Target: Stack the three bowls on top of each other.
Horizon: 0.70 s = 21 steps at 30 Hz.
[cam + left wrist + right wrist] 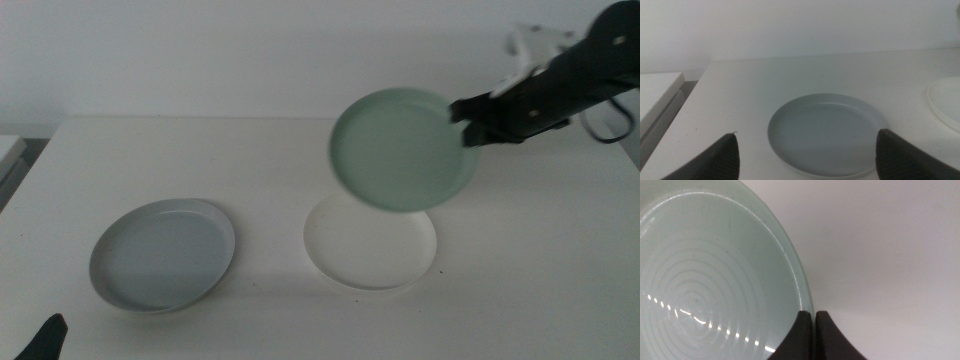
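Mint bowl (403,150), rim pinched by right gripper (468,128), above white bowl (370,245).

No readable text, label, brand or number shows in any view; the slightly blurred middle view perhaps hides small marks.

The right arm (560,85) is being shown as matte black and blocky, with a white part behind it and a thin dark cable loop (603,125) beside it. 2 dark, rounded jaws are being shown on the left gripper (805,155); the right gripper (814,335) is being shown with 2 smooth black jaws.
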Each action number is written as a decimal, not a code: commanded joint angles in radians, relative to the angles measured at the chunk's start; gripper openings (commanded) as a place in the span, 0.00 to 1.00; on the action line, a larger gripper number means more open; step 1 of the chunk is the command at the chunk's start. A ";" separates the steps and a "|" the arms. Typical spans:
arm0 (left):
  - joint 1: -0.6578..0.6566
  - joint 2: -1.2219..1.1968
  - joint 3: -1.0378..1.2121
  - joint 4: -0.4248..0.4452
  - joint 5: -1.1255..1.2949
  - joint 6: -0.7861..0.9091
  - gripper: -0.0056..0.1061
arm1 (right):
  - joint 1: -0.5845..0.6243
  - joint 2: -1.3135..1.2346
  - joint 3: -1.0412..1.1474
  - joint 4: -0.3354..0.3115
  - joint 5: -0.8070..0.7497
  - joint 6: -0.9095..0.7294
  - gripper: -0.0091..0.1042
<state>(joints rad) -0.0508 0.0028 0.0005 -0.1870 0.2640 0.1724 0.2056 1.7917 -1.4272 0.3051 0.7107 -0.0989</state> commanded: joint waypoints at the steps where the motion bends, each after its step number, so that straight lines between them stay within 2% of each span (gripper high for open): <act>1: 0.000 -0.003 -0.001 -0.004 -0.013 -0.005 0.89 | 0.054 0.007 0.006 -0.039 -0.001 0.013 0.06; 5: 0.000 -0.003 -0.001 -0.004 -0.013 -0.005 0.89 | 0.086 0.042 0.006 -0.051 -0.001 0.027 0.06; 13: 0.000 -0.003 -0.001 -0.004 -0.013 -0.005 0.89 | 0.089 0.131 0.006 0.005 0.023 0.022 0.06; 21: 0.000 -0.003 -0.001 -0.004 -0.013 -0.005 0.89 | 0.123 0.169 0.006 -0.008 0.035 0.020 0.06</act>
<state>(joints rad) -0.0508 0.0028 0.0005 -0.1870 0.2640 0.1724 0.3213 1.9590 -1.4212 0.3008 0.7458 -0.0732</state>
